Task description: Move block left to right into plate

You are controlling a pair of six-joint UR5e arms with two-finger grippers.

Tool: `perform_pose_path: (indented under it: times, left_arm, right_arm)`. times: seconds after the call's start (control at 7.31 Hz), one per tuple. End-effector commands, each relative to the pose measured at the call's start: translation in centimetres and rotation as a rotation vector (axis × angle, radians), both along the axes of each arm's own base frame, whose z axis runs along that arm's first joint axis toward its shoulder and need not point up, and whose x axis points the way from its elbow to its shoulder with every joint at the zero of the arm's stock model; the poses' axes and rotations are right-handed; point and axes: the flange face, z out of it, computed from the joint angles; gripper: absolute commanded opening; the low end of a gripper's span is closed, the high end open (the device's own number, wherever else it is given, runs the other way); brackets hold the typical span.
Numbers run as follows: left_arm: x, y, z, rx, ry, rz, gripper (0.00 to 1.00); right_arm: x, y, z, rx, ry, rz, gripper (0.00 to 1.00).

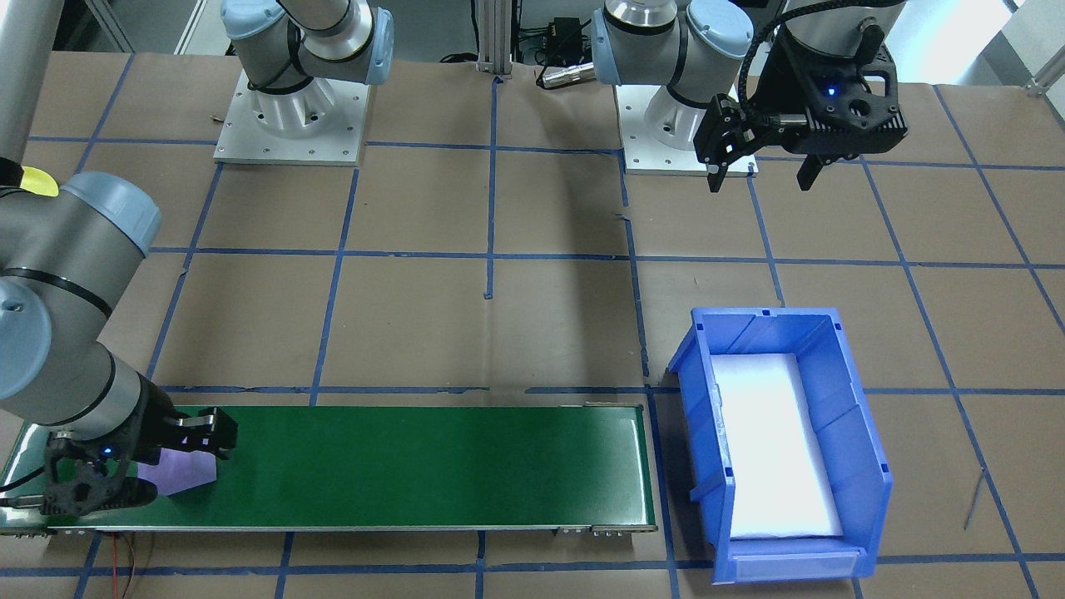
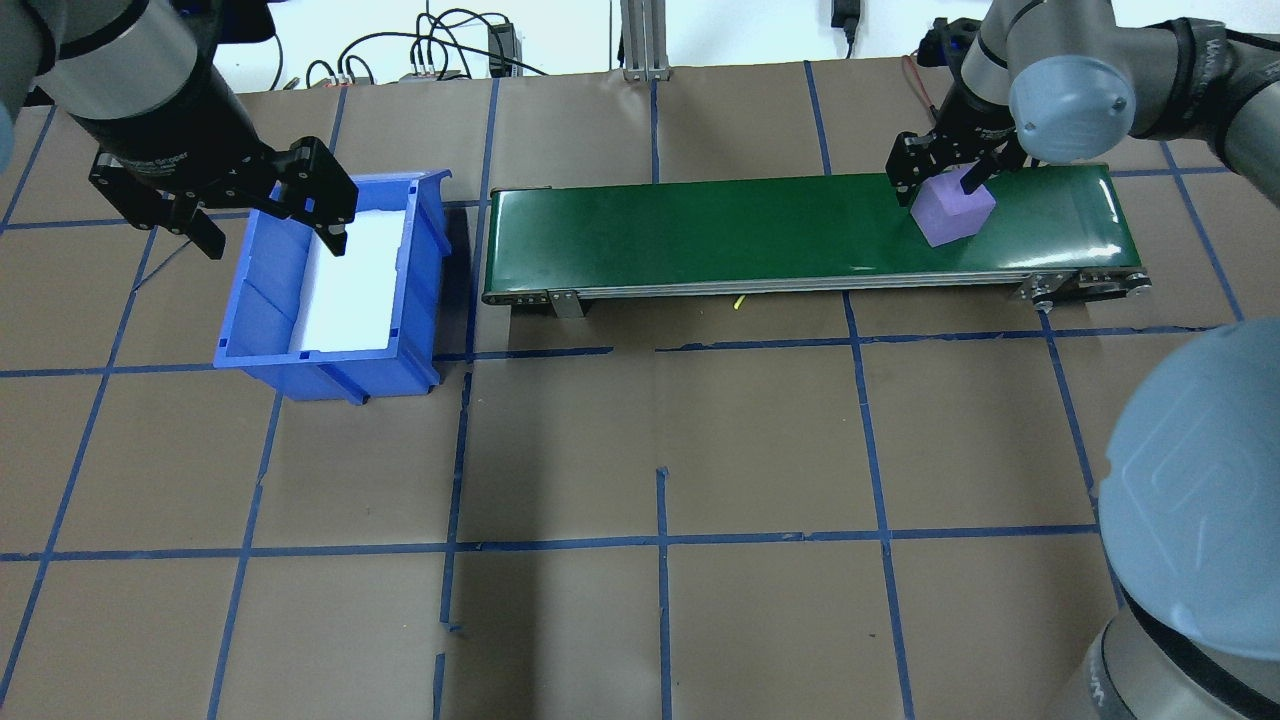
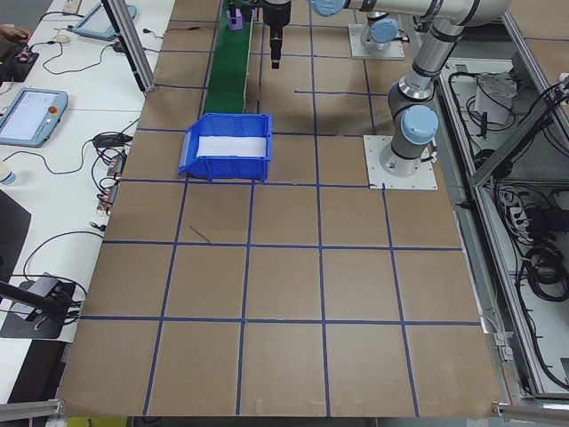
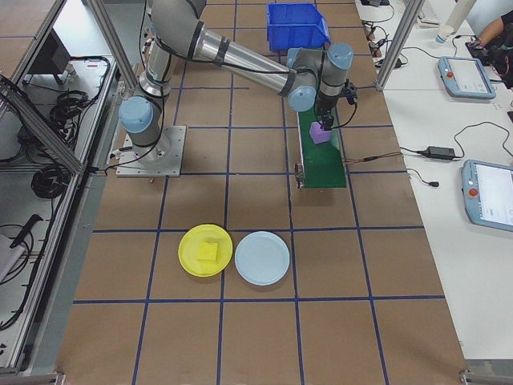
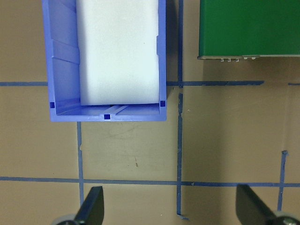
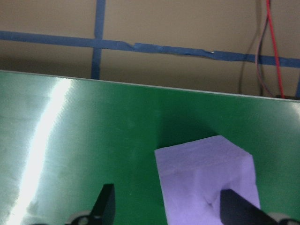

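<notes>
A purple foam block (image 2: 952, 212) (image 6: 206, 178) sits on the green conveyor belt (image 2: 700, 230) near its right end. My right gripper (image 2: 940, 180) (image 6: 171, 211) is open and low over the block. One finger (image 6: 239, 211) is above the block's top and the other (image 6: 105, 206) is above the belt beside it. My left gripper (image 2: 272, 238) (image 5: 168, 211) hangs open and holds nothing, above the table beside the blue bin (image 2: 330, 360). The lime-yellow plate (image 4: 205, 250) lies on the table far from the belt and holds a yellow cube (image 4: 208, 251).
The blue bin (image 1: 865, 466) stands off the belt's left end, with a white pad inside. A light blue plate (image 4: 261, 257) lies next to the yellow one. Blue tape lines grid the brown table. Cables run behind the belt.
</notes>
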Motion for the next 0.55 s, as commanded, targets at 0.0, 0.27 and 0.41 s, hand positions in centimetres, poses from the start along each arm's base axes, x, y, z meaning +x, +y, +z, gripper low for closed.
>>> perform_pose_path:
  times: [0.0,0.27,0.41]
  left_arm:
    - [0.0,0.0,0.1,-0.001,-0.001,0.001,1.0]
    - [0.0,0.0,-0.1,0.002,0.0,0.001,1.0]
    - [0.0,0.0,0.0,0.0,0.0,0.001,1.0]
  right_arm:
    - [-6.0,0.1,-0.1,-0.003,0.009,-0.003,0.89]
    - [-9.7,0.6,-0.8,0.007,0.003,-0.027,0.94]
    - [-10.5,0.9,-1.1,0.012,0.002,-0.039,0.98]
